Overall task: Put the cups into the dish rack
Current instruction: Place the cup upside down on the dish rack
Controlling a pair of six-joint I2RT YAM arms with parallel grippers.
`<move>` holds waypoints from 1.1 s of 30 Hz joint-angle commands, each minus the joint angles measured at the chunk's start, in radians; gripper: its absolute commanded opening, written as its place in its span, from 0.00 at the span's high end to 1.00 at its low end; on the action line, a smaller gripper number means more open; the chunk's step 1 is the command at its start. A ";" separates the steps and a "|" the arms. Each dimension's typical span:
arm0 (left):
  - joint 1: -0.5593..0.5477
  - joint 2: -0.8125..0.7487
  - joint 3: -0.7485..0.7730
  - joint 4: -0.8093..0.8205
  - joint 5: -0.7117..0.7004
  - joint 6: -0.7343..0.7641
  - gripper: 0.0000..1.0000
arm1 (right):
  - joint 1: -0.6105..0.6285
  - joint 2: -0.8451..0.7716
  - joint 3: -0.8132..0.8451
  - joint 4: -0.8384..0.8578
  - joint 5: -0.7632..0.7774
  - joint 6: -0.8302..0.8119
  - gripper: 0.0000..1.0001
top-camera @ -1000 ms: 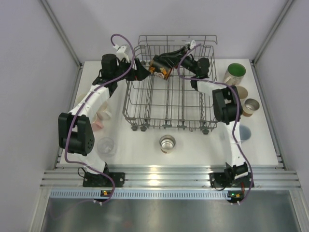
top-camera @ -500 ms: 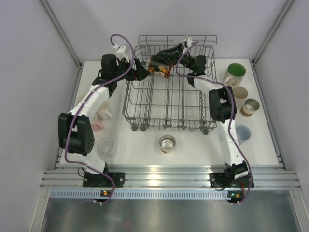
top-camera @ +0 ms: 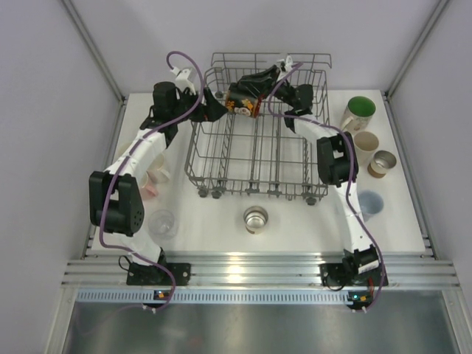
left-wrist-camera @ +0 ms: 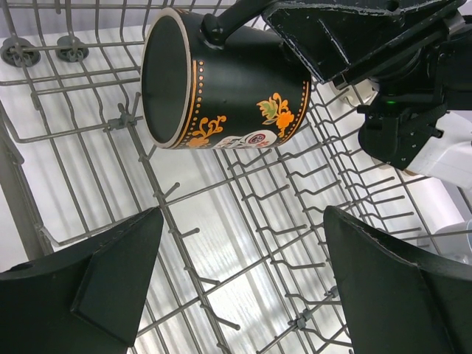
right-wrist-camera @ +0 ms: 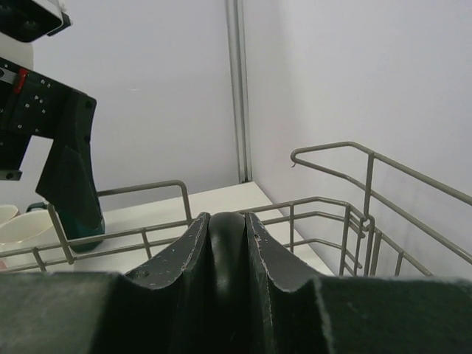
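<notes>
A black mug with orange flowers (top-camera: 243, 102) hangs on its side over the back left part of the grey wire dish rack (top-camera: 254, 158). My right gripper (top-camera: 258, 81) is shut on the mug's handle (right-wrist-camera: 227, 243), which shows between its fingers (right-wrist-camera: 188, 251). In the left wrist view the mug (left-wrist-camera: 221, 81) floats above the rack tines (left-wrist-camera: 243, 184), its mouth turned left. My left gripper (left-wrist-camera: 243, 214) stands open just inside the rack's back left corner (top-camera: 214, 107), nothing between its fingers.
A steel cup (top-camera: 255, 219) sits in front of the rack. A clear cup (top-camera: 162, 223) and pale cups (top-camera: 151, 181) stand to the left. A green-topped cup (top-camera: 359, 112), a cream cup (top-camera: 366, 141) and a brown-banded cup (top-camera: 382, 163) stand to the right.
My right gripper has carried the mug a little to the left and towards the back of the rack. The left arm has stayed where it was.
</notes>
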 commanded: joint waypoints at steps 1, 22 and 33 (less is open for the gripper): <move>0.008 0.014 0.019 0.046 0.021 -0.015 0.04 | -0.015 -0.011 0.078 0.286 0.101 0.053 1.00; 0.006 0.297 0.280 0.067 0.052 -0.024 0.07 | -0.012 0.027 0.176 0.314 0.156 0.107 1.00; -0.003 0.337 0.269 0.211 0.119 -0.036 0.19 | 0.025 0.013 0.167 0.257 0.166 0.049 1.00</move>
